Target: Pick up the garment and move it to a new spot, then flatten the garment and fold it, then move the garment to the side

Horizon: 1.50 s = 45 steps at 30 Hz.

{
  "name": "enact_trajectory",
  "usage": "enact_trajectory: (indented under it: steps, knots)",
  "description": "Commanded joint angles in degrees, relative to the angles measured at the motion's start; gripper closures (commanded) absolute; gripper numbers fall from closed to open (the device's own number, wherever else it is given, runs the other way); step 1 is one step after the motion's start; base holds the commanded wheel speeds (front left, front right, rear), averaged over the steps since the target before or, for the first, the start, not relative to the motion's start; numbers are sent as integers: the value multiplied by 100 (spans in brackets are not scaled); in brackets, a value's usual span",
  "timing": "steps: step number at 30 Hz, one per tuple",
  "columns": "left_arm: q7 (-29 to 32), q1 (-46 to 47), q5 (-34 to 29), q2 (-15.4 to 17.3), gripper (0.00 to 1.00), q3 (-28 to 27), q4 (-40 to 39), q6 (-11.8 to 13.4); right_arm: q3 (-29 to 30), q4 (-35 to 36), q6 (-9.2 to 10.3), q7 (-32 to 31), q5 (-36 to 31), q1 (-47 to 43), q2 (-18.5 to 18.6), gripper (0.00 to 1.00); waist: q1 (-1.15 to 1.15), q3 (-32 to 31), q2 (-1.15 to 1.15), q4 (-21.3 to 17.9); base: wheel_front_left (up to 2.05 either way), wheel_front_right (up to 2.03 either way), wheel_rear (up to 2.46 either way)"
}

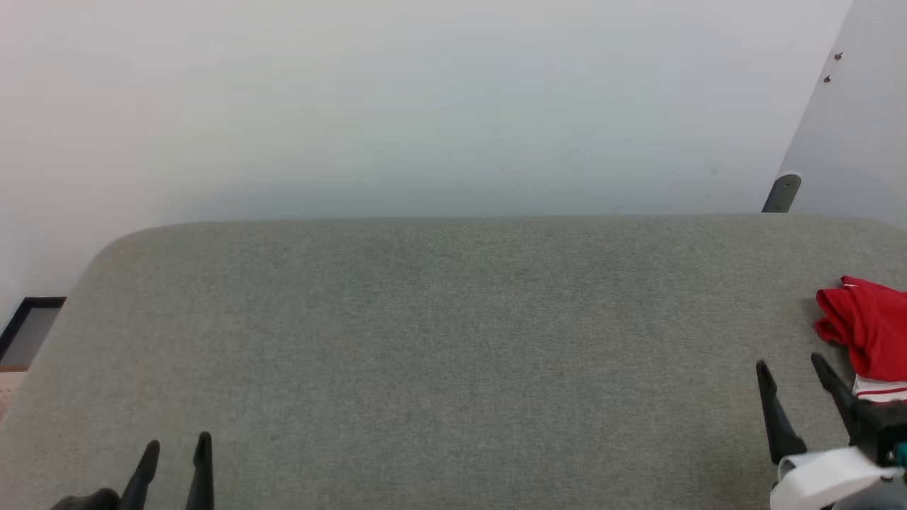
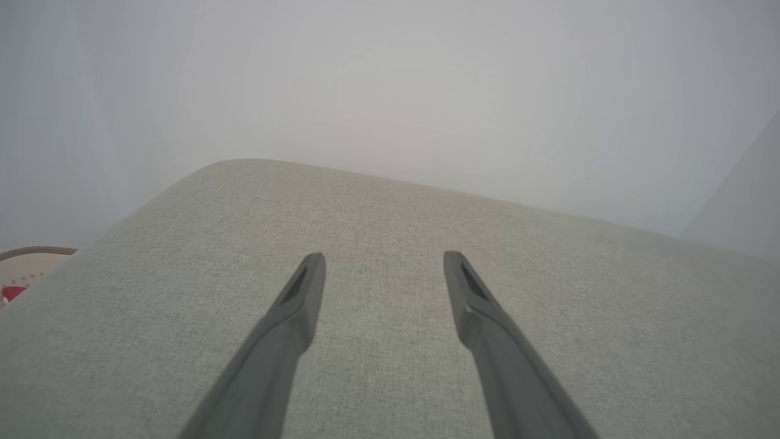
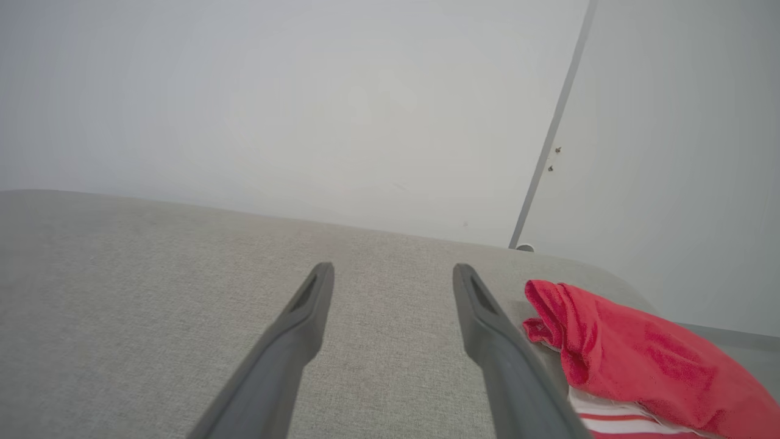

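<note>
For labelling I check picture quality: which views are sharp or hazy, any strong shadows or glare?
Head view: sharp, evenly lit, faint shadow beside the crumpled red garment on the grey fabric surface. Left wrist view: hazy, pale wall washed out. Right wrist view: equally hazy, no glare.

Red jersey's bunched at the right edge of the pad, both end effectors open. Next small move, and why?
Probably draw the right end effector back a little toward the near edge, away from the garment, keeping it open. It stands open beside the bunched cloth, not around it, and the left end effector is far across the grey surface.
</note>
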<state>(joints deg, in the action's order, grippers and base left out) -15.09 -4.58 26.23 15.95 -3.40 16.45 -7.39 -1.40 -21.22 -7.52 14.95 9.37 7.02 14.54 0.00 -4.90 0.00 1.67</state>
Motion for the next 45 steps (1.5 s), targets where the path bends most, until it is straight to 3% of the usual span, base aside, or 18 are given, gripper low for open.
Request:
enact_trajectory:
  steps: [1, 17, 45]
  knots:
    - [2, -80, 29, -18, 0, -13, -11, -8, 82, 91, 7, 23, -39, -148, -74, 0, 0, -12, 0, 13, 0, 0, 0]
    - [1, -249, 159, 91, 0, 6, -96, -8, 197, 1055, 8, 24, -376, -1068, -640, 0, 0, -11, 0, -103, 0, 0, 0]
    - [1, -175, 328, 212, 0, 202, -131, -9, 76, 1515, 8, 23, -525, -1383, -847, 0, 0, -19, 0, -167, 0, 0, 0]
